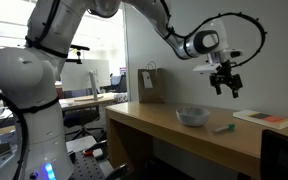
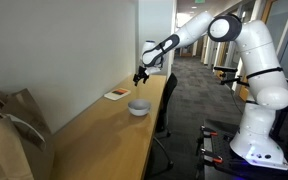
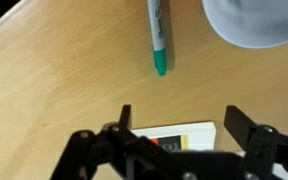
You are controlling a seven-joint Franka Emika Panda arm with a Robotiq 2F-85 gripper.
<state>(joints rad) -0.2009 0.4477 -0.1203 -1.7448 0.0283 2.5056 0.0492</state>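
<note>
Pale wooden desk (image 1: 154, 122) runs along an office wall. On it a slim green-tipped marker (image 3: 158, 35) lies flat between the white bowl (image 3: 259, 22) and a book (image 1: 264, 119), below the raised gripper (image 1: 225, 88), whose jaws stand apart and empty.

In an exterior view, set low beside the robot's base (image 1: 29, 90), facing across the worktop (image 1: 154, 128) toward the bowl (image 1: 193, 116), at middling range. In an exterior view, placed by the paper bag (image 2: 9, 130), looking along the worktop (image 2: 94, 140) to the bowl (image 2: 138, 107), farther off. Wrist view: close above, looking down just beside the bowl (image 3: 254, 20), gripper (image 3: 178, 113) at the lower edge. Shared by all three: bowl and nearby worktop.
</note>
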